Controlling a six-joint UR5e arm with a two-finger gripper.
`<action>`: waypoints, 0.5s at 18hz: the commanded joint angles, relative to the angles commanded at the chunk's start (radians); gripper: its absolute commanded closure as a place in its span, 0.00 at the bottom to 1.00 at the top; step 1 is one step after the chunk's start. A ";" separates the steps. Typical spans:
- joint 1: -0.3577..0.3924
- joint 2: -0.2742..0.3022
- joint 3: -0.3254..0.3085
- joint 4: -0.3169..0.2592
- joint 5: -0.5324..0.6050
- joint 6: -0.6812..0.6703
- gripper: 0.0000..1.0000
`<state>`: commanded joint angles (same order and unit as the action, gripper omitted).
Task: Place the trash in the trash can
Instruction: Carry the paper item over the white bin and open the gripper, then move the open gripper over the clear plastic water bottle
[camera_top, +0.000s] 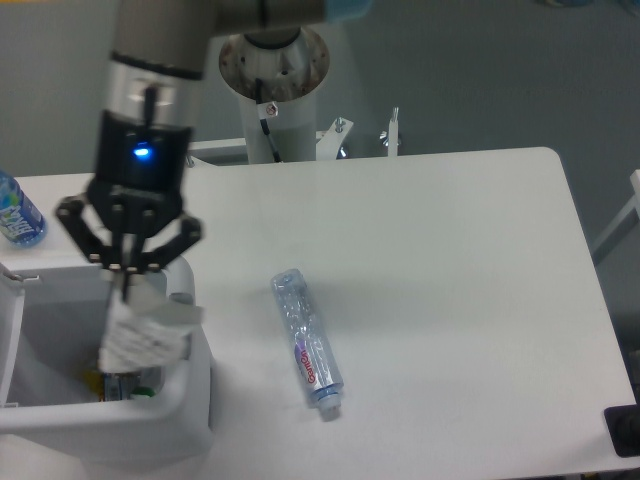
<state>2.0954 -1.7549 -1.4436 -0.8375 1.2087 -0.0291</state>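
White and crumpled, the wrapper (140, 335) hangs pinched between the closed fingers of the gripper (127, 290), directly over the open mouth of the trash can (190, 400), near its right rim. A clean drop likely calls for centring the wrapper a little further left, away from the rim and grey latch tab (181, 300), before the fingers part, so it falls inside rather than catching the edge. On the table (470, 300) to the right, the flattened bottle (307, 343) lies well apart, not yet picked up.
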 joint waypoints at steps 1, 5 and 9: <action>0.000 0.002 0.002 -0.002 -0.003 -0.005 0.00; 0.014 0.014 -0.005 -0.002 -0.003 -0.005 0.00; 0.112 0.017 0.002 -0.002 -0.008 -0.044 0.00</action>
<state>2.2071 -1.7380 -1.4420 -0.8391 1.2011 -0.0734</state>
